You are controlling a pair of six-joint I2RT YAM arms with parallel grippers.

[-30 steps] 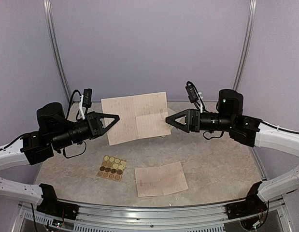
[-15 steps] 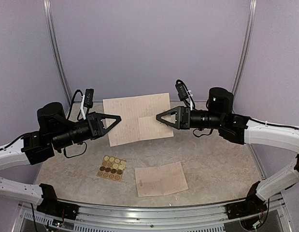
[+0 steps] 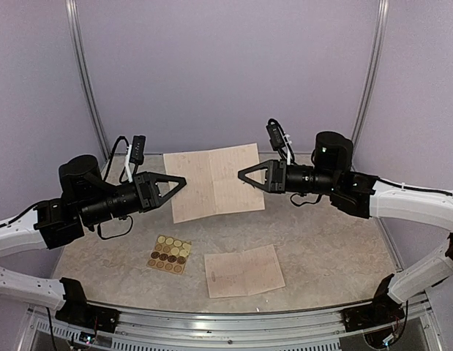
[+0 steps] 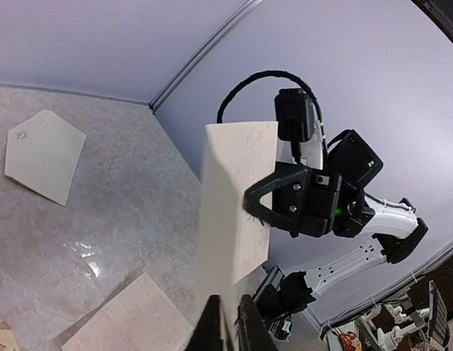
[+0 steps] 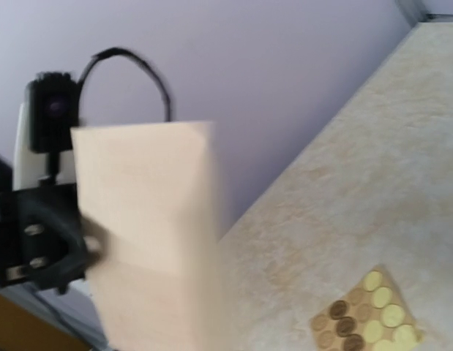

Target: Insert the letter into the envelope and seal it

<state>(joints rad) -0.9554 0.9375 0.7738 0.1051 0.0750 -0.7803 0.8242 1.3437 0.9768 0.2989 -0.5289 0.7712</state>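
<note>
Only the right fingers [image 3: 252,169] grip the handwritten letter [image 3: 208,186] above the table [image 3: 321,248]; the left fingers are opening.

Two pinkish handwritten sheets show: the raised sheet [image 3: 206,183] and the flat sheet [image 3: 244,270]. There is one cream envelope [image 4: 45,153] and one tan sticker card [image 3: 169,254], its round stickers too small to count surely. Two grippers are in view, the left gripper [image 3: 181,180] and the right gripper [image 3: 242,175].
</note>
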